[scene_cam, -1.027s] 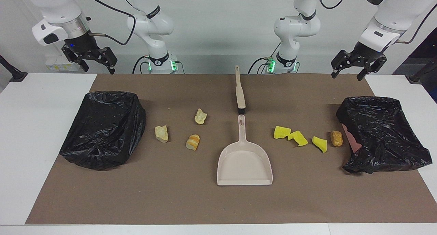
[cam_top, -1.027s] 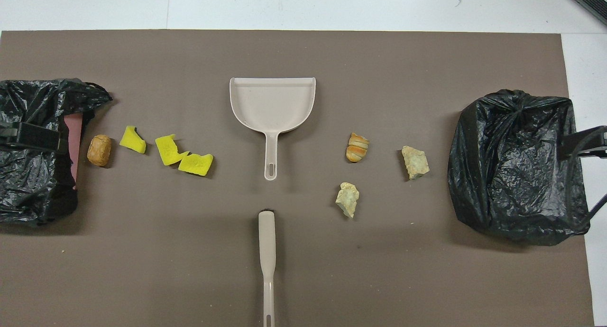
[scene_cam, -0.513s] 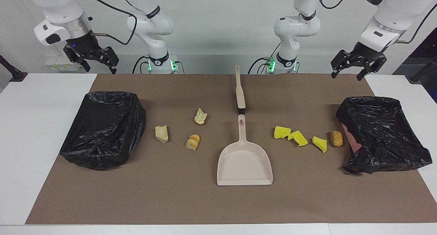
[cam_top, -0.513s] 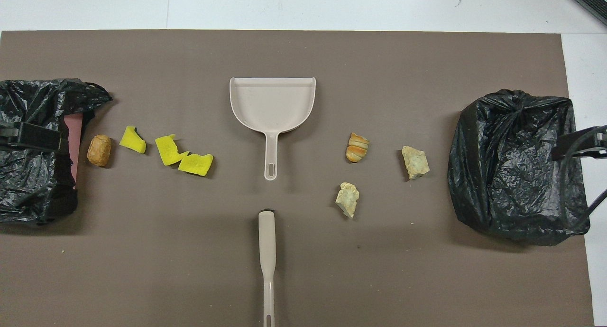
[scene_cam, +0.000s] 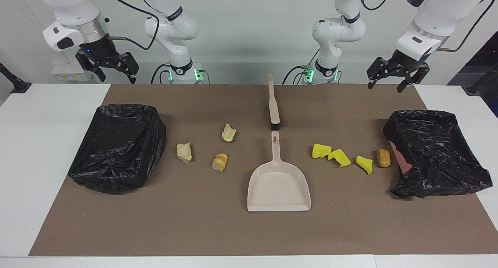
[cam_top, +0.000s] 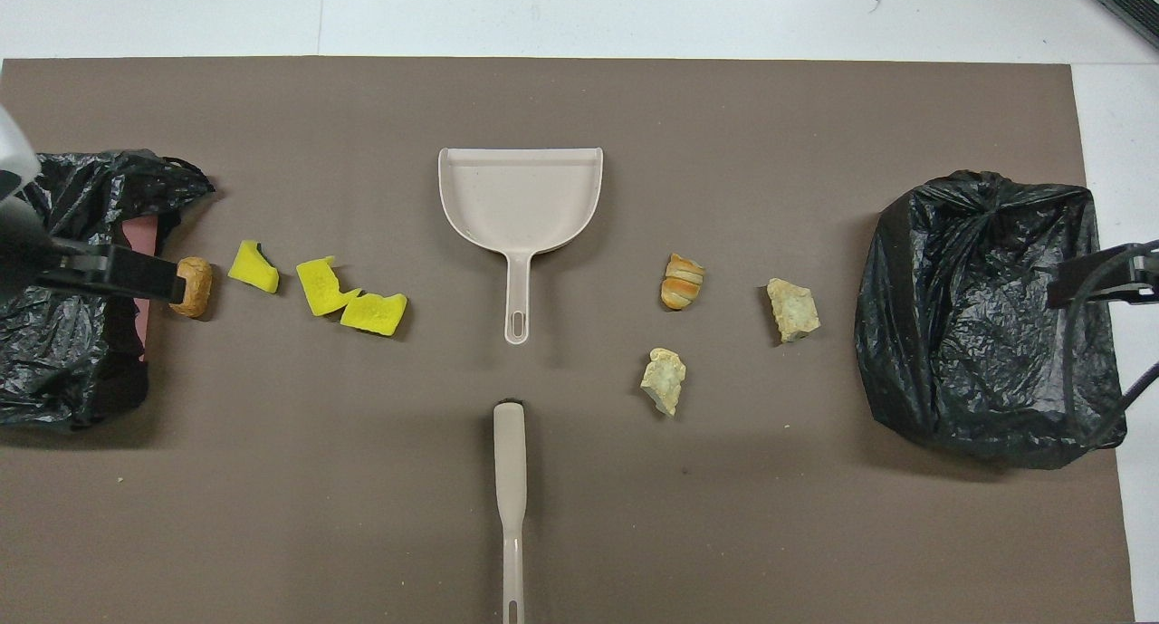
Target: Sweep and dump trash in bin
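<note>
Three yellow chunks (scene_cam: 339, 157) (cam_top: 319, 286) and a golden-brown lump (scene_cam: 383, 158) (cam_top: 197, 289) lie in a row beside the bin (scene_cam: 435, 151) at the left arm's end. Three pale bread-like pieces (scene_cam: 220, 162) (cam_top: 683, 281) lie toward the other bin (scene_cam: 118, 145). The beige dustpan (scene_cam: 278, 182) (cam_top: 519, 194) and the brush (scene_cam: 273, 104) (cam_top: 510, 488) lie mid-mat. My left gripper (scene_cam: 385, 85) (cam_top: 136, 277) hangs open, high over the mat's left-arm end. My right gripper (scene_cam: 116, 77) (cam_top: 1100, 275) hangs open, high over the right-arm end. Both are empty.
Both bins are lined with black bags; the one at the left arm's end (cam_top: 63, 334) shows a pink wall. The brown mat (scene_cam: 194, 221) covers most of the white table (scene_cam: 35, 163). The brush lies in line with the dustpan's handle, nearer the robots.
Both raised grippers have drifted toward the table's middle. In the overhead view the left gripper's finger now overlaps the brown lump's edge. Nothing on the mat has moved.
</note>
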